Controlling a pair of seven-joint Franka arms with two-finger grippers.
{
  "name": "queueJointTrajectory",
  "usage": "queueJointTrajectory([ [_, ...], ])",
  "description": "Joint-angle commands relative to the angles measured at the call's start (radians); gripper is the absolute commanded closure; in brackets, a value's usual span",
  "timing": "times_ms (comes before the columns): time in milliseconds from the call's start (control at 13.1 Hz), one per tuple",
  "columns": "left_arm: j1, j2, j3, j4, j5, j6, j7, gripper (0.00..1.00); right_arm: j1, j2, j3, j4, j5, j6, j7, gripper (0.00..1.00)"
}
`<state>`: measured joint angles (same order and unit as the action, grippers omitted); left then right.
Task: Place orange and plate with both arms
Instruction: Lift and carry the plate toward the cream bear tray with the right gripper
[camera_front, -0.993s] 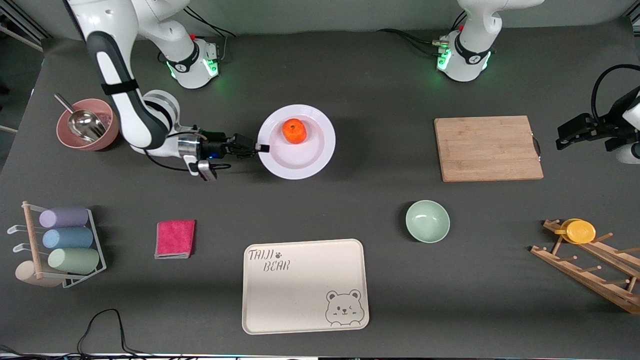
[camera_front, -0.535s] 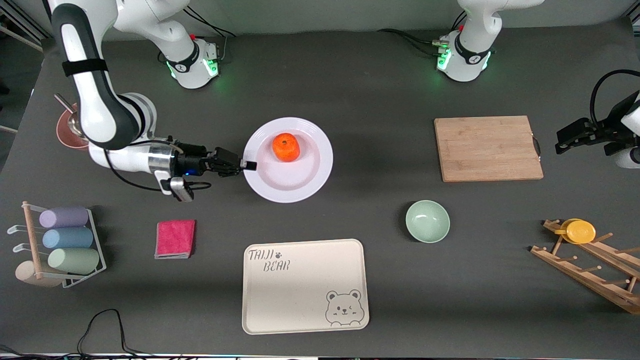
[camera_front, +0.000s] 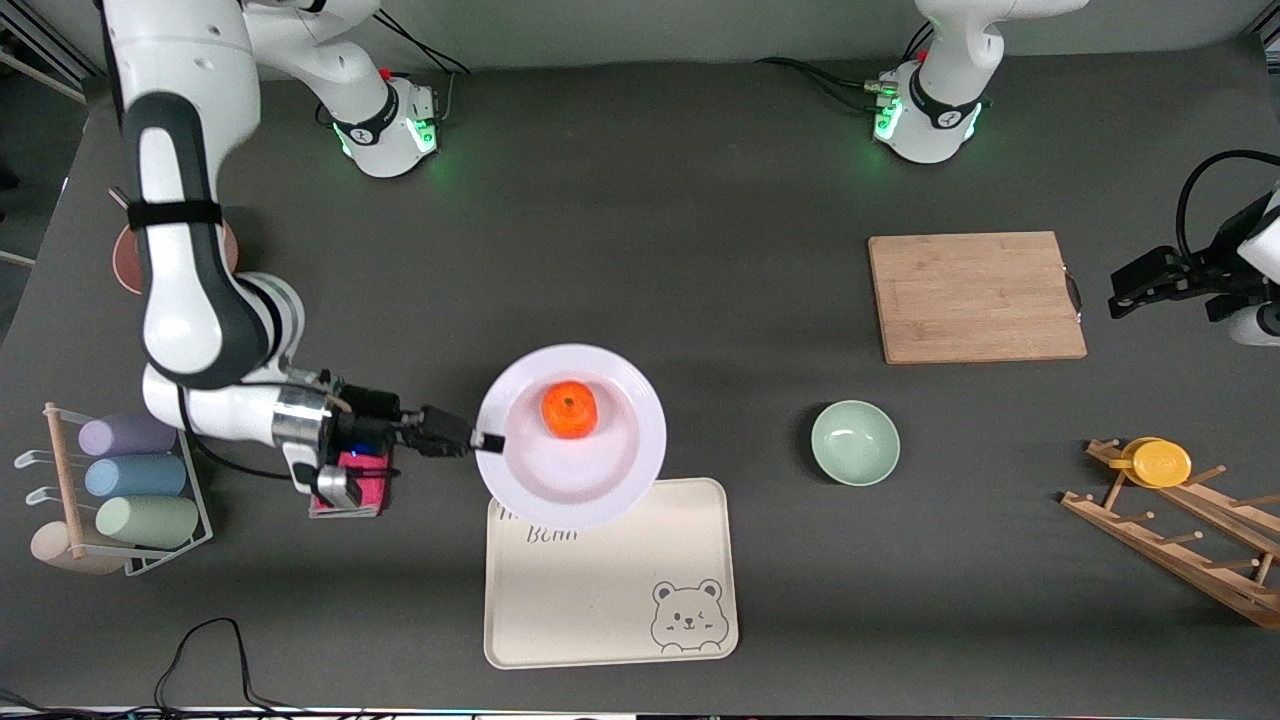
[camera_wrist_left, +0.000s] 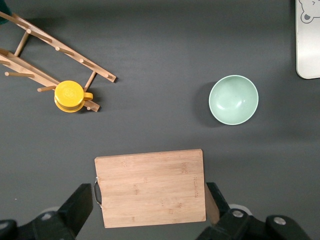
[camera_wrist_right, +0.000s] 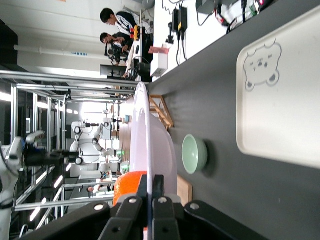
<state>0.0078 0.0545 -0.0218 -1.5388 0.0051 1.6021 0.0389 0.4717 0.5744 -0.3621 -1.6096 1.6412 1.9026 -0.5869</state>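
We see the right gripper clamped tight on the rim of the plate, its fingers pinched together on the edge at the side toward the right arm's end of the table. The plate is held up off the table, level, and hangs over the edge of the tray that lies farthest from the front camera, covering part of the lettering there. The orange sits on the plate — in the shallow centre, a little toward the side away from the front camera. In the right wrist view the plate shows edge-on with the orange just above the fingers, and the tray and bowl lie below. The right arm's wrist is over the pink cloth, which lies beside a rack of pastel rolls. The left gripper hangs in the air at the left arm's end of the table, by the cutting board, its fingers spread wide with nothing between them — this arm waits. Its wrist view looks down on the board, the bowl and a yellow cup on a wooden peg rack. The bowl stands on the table between tray and board.
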Motion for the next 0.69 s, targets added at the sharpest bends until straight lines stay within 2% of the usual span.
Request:
queueJointTrajectory([
  [0,0.001,-0.018,-0.003,-0.014,0.001,0.012,0.013,0.0,-0.022,0.204,-0.001,0.23,0.1,-0.025,0.053,1.0],
  [382,0.001,-0.016,-0.003,-0.015,-0.002,0.01,0.013,0.0,-0.096,0.428,0.012,0.419,0.206,-0.027,0.047,1.0],
  [611,0.001,-0.016,-0.003,-0.015,-0.007,0.01,0.013,0.0,-0.134,0.499,0.049,0.474,0.232,-0.011,0.039,1.0],
])
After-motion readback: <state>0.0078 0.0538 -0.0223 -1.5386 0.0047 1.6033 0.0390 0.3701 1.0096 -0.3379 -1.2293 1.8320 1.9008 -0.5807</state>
